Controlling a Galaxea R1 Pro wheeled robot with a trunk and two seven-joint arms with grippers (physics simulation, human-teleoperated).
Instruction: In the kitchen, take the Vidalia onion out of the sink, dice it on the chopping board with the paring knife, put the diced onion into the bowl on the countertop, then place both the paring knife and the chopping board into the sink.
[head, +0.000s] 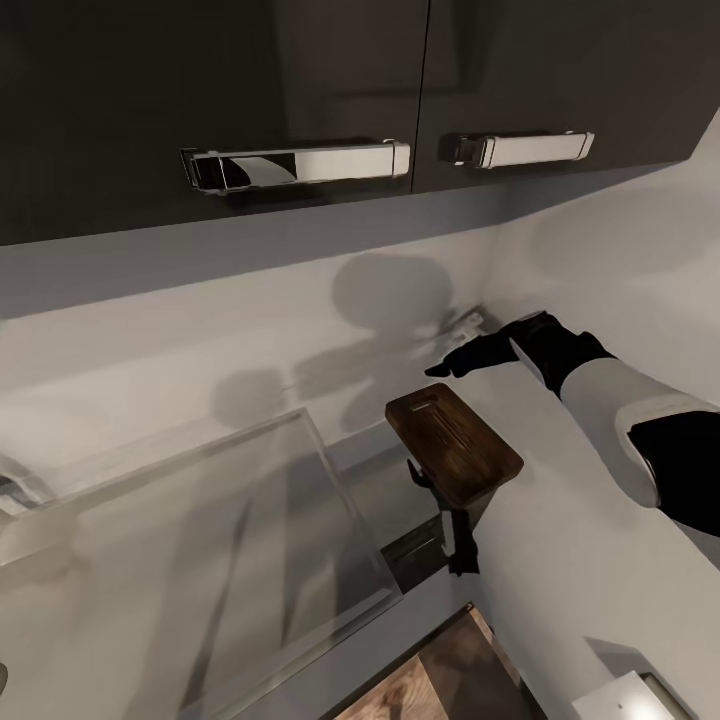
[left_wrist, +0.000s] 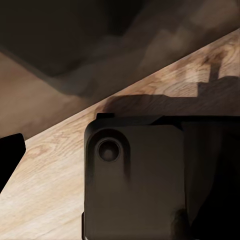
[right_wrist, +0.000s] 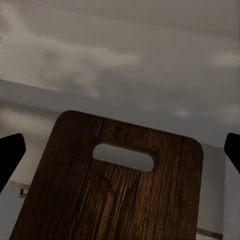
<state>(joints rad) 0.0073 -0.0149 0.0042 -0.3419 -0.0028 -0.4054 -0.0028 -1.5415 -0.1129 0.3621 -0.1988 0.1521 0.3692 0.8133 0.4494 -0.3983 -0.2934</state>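
At the head view's left lies the steel sink (head: 200, 540), its flat drainboard running toward the middle, set in the counter (head: 560, 560). Above hang black cabinets (head: 200, 90) with chrome handles (head: 300, 165). Right of the sink is the chopping board (head: 455, 440), dark brown wood, its long axis running away from the robot toward the back wall, slot handle at the far end. Whether it lies flat on the counter or is lifted, I cannot tell. Just past its near end a dark end effector (head: 455, 545) shows beneath it; its grip cannot be told. Further right, the right arm reaches toward the wall, its end effector (head: 462, 362) just beyond the board's slot end.

In the right wrist view the board (right_wrist: 115, 190) lies between two dark fingertips (right_wrist: 10, 155) spread wide apart, touching neither. The left wrist view looks down on the pale wood floor (left_wrist: 45, 200).
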